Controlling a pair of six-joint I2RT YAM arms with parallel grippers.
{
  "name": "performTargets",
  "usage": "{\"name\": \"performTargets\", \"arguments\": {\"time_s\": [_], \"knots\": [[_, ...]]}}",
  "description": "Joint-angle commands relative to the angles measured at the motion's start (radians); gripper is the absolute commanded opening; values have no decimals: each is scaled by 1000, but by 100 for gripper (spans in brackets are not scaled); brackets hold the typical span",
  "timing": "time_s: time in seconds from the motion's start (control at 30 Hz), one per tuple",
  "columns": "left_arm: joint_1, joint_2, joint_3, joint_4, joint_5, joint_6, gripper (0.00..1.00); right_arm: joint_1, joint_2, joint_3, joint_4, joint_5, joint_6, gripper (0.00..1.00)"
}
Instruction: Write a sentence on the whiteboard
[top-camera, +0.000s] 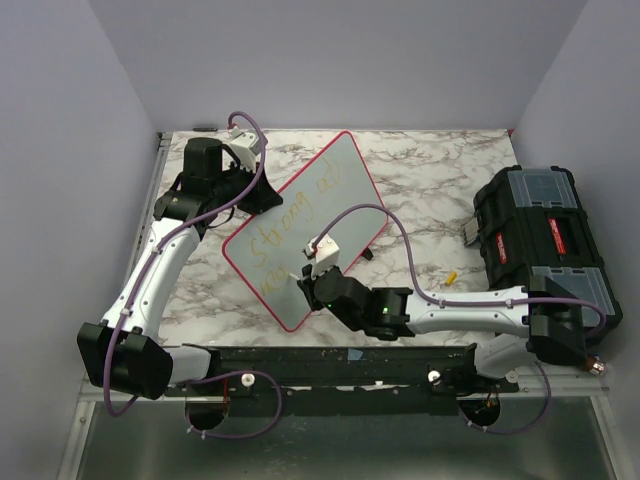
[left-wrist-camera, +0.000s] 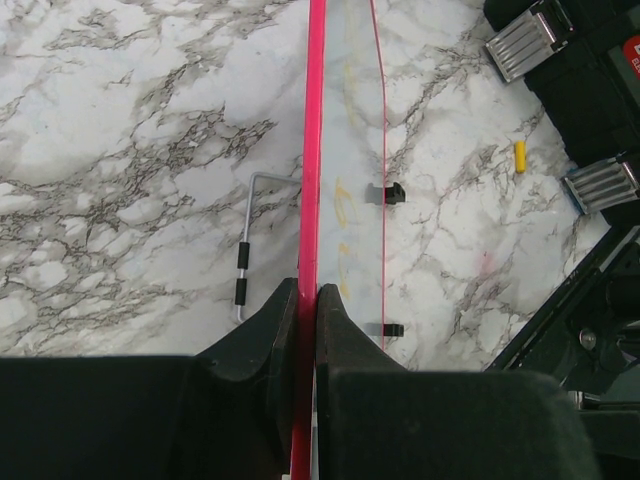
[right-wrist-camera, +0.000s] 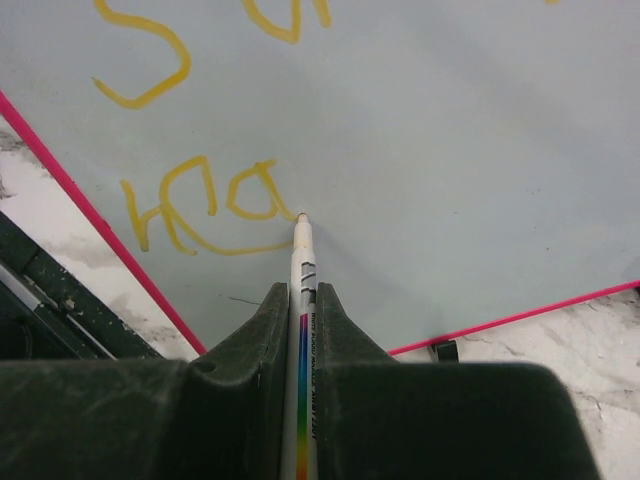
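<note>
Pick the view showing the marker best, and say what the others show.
Right wrist view: the marker runs up the middle, large and sharp, tip at the whiteboard. The top view shows it too small to make out; the left wrist view does not show it.

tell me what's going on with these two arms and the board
The left pincer is clamped on the pink rim of the whiteboard, steadying it. The right pincer grips a marker whose tip touches the board. The sentence in yellow has its first line down and a second line only just begun.
</note>
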Motion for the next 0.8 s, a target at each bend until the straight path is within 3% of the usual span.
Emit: {"name": "performTargets", "arguments": {"time_s": [0.0,0.77], "knots": [[-8,-6,8,-26,-57,48,0,-12,-33,-5,-36,60,-11,1],[-8,-18,9,-22,-44,44,0,-49,-152,-12,-20,44,-50,1]]}}
